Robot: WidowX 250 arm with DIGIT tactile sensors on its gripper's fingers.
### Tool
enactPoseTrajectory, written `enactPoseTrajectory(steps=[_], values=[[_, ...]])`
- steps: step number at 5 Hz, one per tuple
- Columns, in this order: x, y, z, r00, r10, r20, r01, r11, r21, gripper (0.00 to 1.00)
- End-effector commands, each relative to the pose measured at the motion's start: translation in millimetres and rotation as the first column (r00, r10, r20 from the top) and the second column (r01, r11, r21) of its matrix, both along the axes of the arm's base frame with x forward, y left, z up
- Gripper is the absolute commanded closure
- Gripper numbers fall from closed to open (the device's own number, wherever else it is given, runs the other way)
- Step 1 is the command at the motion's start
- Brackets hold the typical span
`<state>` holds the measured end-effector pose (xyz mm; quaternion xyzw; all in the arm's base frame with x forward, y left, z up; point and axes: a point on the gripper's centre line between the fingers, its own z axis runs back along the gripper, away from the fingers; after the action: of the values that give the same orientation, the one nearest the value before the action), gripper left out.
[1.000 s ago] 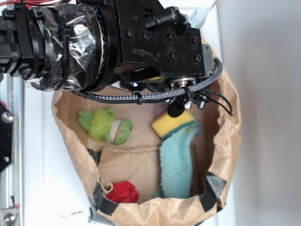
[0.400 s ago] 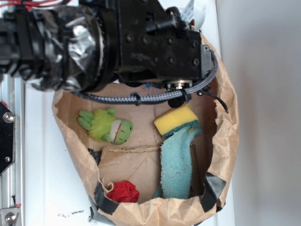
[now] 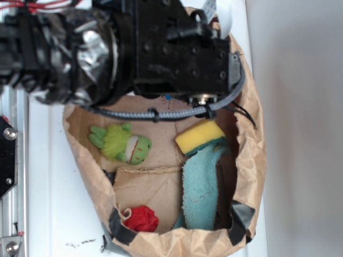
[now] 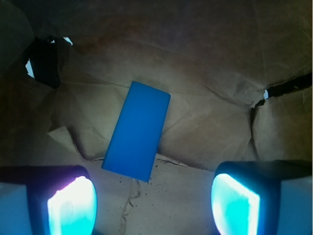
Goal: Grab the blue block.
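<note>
The blue block (image 4: 138, 131) lies flat on the brown paper floor of the bag, tilted slightly, in the middle of the wrist view. My gripper (image 4: 154, 205) hangs above it, open, with nothing between the two glowing pads (image 4: 71, 205); the block sits ahead of the pads and slightly left of the gap's middle. In the exterior view the black wrist and arm (image 3: 161, 53) cover the bag's upper part and hide the block, apart from a tiny blue speck (image 3: 168, 97) under the arm.
The brown paper bag (image 3: 257, 160) has tall crumpled walls all round. Inside lie a yellow sponge (image 3: 199, 136), a teal-green towel (image 3: 201, 187), a green plush frog (image 3: 120, 142) and a red crumpled thing (image 3: 140, 218). A braided cable (image 3: 161, 112) hangs under the arm.
The arm has moved slightly down in the exterior view and a little left, uncovering the whole yellow sponge. The things in the bag have not moved.
</note>
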<state>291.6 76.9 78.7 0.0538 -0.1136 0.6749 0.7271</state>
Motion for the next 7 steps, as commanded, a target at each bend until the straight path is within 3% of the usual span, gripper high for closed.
enactPoseTrajectory(steps=[1,4,7], values=[[-2.8,3.9,12.1,0.999,0.014,0.045,-0.014,1.0,0.006,0.0],[-2.8,3.9,12.1,0.999,0.014,0.045,-0.014,1.0,0.006,0.0],[32.1,-0.4,-11.8,0.997,0.065,0.03,-0.066,0.996,0.058,0.0]])
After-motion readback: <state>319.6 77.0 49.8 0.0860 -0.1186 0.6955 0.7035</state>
